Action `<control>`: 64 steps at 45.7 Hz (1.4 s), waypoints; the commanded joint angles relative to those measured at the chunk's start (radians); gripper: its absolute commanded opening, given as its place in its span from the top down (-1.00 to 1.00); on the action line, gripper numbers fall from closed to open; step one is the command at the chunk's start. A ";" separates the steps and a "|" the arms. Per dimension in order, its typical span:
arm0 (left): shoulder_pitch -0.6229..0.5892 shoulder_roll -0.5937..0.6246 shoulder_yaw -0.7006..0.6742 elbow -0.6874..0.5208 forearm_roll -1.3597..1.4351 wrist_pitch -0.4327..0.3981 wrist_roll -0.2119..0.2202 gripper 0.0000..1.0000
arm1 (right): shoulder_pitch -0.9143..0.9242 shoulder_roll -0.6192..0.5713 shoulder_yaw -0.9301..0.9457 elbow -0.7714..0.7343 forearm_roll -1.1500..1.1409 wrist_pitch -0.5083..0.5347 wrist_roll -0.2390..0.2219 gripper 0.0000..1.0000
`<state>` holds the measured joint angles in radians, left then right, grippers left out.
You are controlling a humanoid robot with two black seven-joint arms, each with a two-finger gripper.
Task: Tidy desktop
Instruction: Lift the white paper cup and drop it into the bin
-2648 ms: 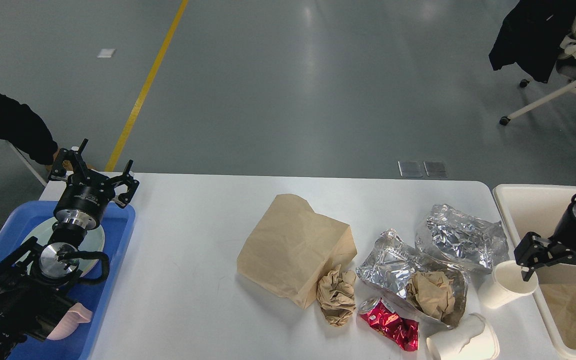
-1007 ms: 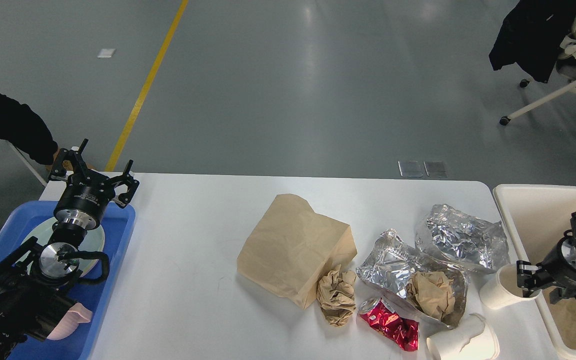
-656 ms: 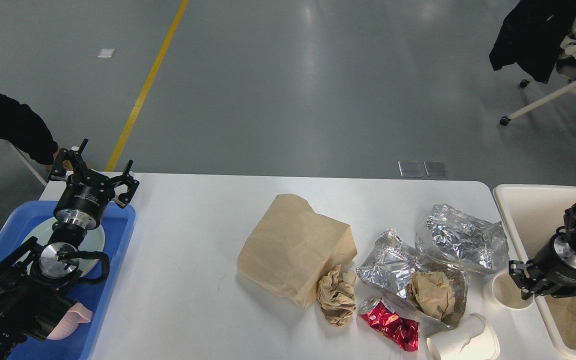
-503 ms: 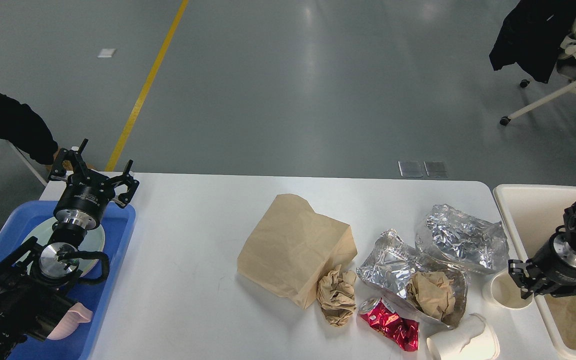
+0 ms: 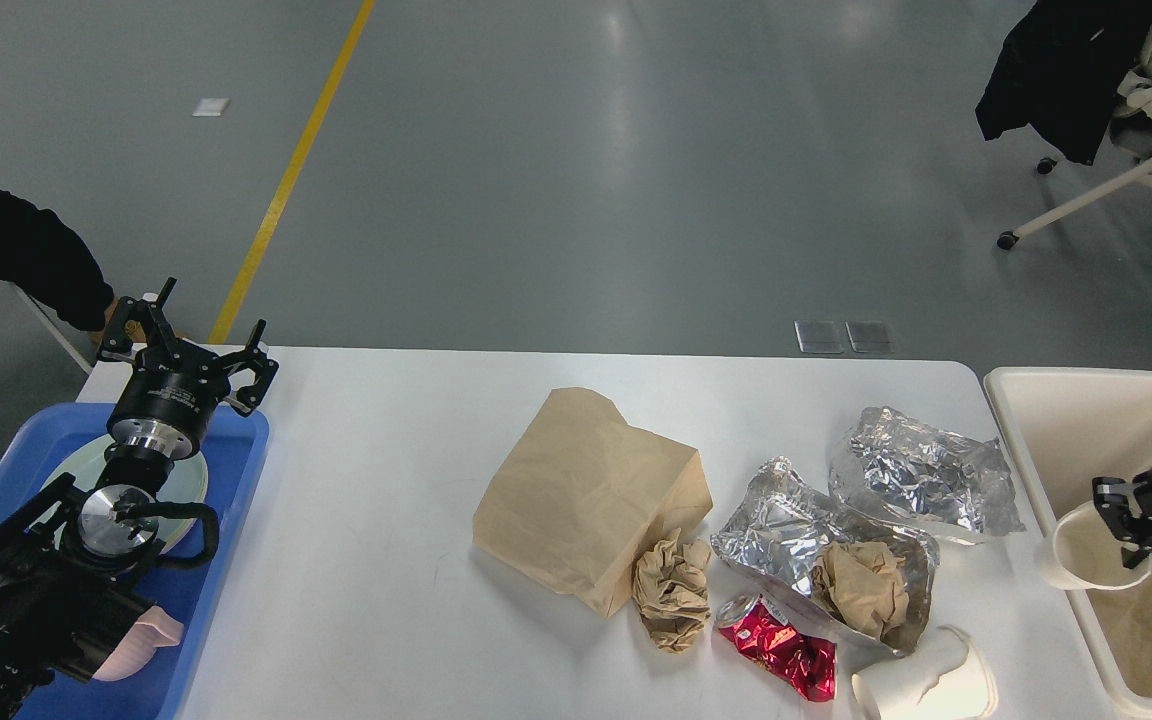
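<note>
my right end effector (image 5: 1131, 525) is clamped on a paper cup (image 5: 1081, 548), held over the cream bin (image 5: 1056, 400) rim beside the worktop (image 5: 386, 520). left end effector (image 5: 191, 355) spread apart above the blue tray (image 5: 236, 500).

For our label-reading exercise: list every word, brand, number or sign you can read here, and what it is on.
None can be read.
Crushed red can: print too crumpled and small.
Left gripper: white marking on its body, too small.
</note>
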<state>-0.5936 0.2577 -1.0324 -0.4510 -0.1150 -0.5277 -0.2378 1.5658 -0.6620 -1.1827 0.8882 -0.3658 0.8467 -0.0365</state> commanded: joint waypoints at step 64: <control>0.000 0.000 0.000 0.000 0.000 0.000 0.000 -0.93 | -0.097 -0.024 -0.198 -0.316 -0.094 -0.078 -0.014 1.00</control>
<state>-0.5936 0.2577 -1.0324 -0.4510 -0.1150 -0.5277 -0.2378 1.6269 -0.6753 -1.3967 0.5783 -0.4588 0.9230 -0.0515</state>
